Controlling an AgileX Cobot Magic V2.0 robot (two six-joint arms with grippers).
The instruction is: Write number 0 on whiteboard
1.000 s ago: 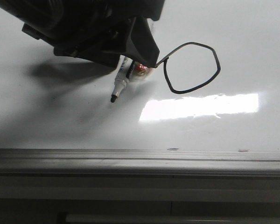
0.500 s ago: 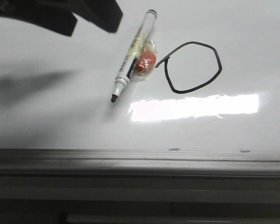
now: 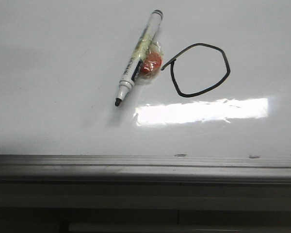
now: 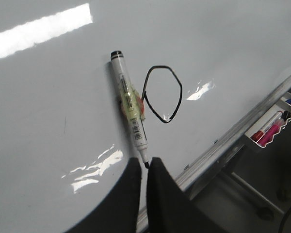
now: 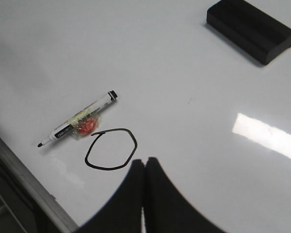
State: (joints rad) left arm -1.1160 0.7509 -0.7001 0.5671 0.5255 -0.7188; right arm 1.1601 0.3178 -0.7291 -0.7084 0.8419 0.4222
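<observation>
The number 0 [image 3: 196, 94] is a thin black lopsided loop with a short tail on the whiteboard [image 3: 48, 73]. It also shows in the left wrist view [image 4: 181, 92] and the right wrist view [image 5: 106, 168]. A white marker pen [image 3: 136, 60] lies loose on the board just left of the loop, uncapped, with a red lump [image 3: 150, 63] taped to it. My left gripper [image 4: 145, 162] hangs above the board near the marker's tip, its jaws a narrow slit apart and empty. My right gripper [image 5: 144, 162] is shut and empty, above the board beside the loop. Neither gripper shows in the front view.
The grey metal rail [image 3: 136, 167] runs along the board's near edge. A black eraser block [image 5: 252, 29] lies on the board far from the loop. A small tray with coloured markers [image 4: 274, 128] hangs off the rail. Bright glare [image 3: 201, 110] lies below the loop.
The left gripper, over the marker a second ago, let it go and drew away up-left out of the front view. The marker stays flat on the board.
</observation>
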